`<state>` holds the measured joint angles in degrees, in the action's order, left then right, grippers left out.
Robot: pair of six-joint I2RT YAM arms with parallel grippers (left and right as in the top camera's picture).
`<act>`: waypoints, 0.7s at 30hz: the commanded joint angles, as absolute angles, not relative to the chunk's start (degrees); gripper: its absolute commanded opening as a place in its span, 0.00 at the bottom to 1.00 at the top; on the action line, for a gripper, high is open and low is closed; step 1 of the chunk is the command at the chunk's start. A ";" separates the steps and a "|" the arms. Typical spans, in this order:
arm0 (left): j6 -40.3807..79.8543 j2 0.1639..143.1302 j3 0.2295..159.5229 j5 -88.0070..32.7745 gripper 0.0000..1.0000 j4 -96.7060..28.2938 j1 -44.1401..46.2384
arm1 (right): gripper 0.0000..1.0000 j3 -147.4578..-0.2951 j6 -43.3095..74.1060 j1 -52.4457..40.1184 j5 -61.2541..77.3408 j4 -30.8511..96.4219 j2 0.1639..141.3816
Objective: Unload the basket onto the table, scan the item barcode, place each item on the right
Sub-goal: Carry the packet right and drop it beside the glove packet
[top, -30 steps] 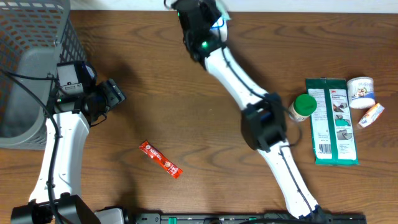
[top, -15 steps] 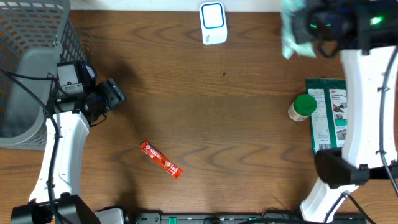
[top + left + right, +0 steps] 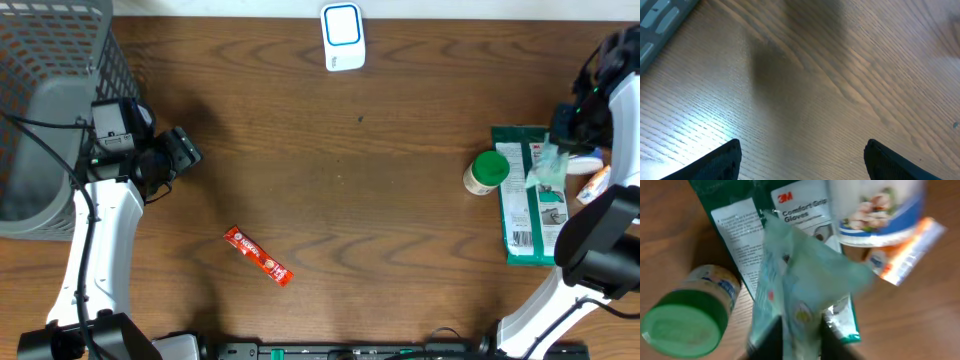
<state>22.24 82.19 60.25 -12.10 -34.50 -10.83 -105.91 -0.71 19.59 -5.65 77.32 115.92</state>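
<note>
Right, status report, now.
Left gripper open over brown wooden table. Right gripper over dark green glove pack, pale teal plastic pouch between its jaws, grip unclear. White scanner box at far edge, unobstructed.

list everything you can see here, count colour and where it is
basket: 1, grey mesh, far left corner
scanner: 1, white and blue, far edge, centre
sachet: 1, red, near side, left of centre
jar: 1, green lid, left of the glove pack
glove pack: 1, dark green, flat, right side
tub: 1, white, printed label, right of the glove pack
small packet: 1, orange and white, by the tub
pale green packet: 1, between the right gripper's fingers
table: 1, brown wood
left gripper: 1, black, open, empty, by the basket
right gripper: 1, black, over the glove pack
</note>
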 commanded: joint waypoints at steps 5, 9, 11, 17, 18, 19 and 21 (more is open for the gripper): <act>22.13 81.97 61.36 -12.38 0.81 -34.63 -11.25 | 0.99 -103.55 -3.51 19.40 -4.19 75.05 115.28; 22.13 81.97 61.36 -12.38 0.81 -34.63 -11.25 | 0.99 -107.50 -3.57 19.40 0.23 79.37 115.28; 22.13 81.97 61.36 -12.38 0.81 -34.63 -11.25 | 0.96 -109.82 -6.81 19.40 10.85 81.12 115.28; 22.13 81.97 61.36 -12.38 0.80 -34.63 -11.25 | 0.63 -111.04 -12.95 17.08 38.94 83.48 115.28; 22.13 81.97 61.36 -12.38 0.81 -34.65 -11.25 | 0.60 -111.04 -12.95 15.88 39.33 83.48 115.28; 22.13 81.97 61.36 -12.38 0.81 -34.63 -11.25 | 0.60 -111.04 -12.99 14.63 39.24 83.35 115.28; 22.13 81.97 61.36 -12.38 0.81 -34.63 -11.25 | 0.60 -111.04 -12.95 12.05 39.13 83.02 115.28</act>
